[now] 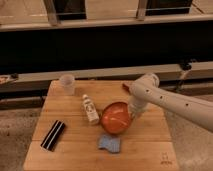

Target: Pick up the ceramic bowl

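Observation:
The ceramic bowl [115, 118], round, glossy and orange-red, sits on the wooden table [70, 155] right of centre, its inside turned a little toward the camera. My white arm [170, 100] reaches in from the right and bends down at the wrist. The gripper [133, 113] is at the bowl's right rim, touching or very close to it, and the wrist housing mostly hides it.
A small white bottle [90, 109] lies just left of the bowl. A blue sponge [109, 143] sits in front of it. A translucent cup [67, 83] stands at the back left and a black bar [53, 135] lies front left. A dark counter runs behind the table.

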Controlling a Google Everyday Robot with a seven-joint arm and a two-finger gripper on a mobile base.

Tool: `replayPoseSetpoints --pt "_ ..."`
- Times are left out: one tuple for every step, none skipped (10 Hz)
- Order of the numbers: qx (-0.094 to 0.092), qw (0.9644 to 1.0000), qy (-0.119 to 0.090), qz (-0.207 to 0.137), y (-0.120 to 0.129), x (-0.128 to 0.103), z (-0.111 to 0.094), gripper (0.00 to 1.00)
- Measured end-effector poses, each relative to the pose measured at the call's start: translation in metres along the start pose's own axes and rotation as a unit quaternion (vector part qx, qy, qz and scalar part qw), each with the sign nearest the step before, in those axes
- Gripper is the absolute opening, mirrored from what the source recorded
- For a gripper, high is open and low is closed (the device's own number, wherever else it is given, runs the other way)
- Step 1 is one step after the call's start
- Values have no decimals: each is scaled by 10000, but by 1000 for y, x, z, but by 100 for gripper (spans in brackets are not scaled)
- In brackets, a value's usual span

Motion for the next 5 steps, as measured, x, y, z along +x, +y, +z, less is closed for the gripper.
replayPoseSetpoints --pt "31 10000 23 12 1 1 -4 1" --pt "41 10000 22 13 1 1 -6 0" --pt "59 10000 14 -1 0 1 -6 0" --pt "103 9999 -2 -1 0 1 -6 0" --pt "124 9999 -12 15 2 1 -6 0"
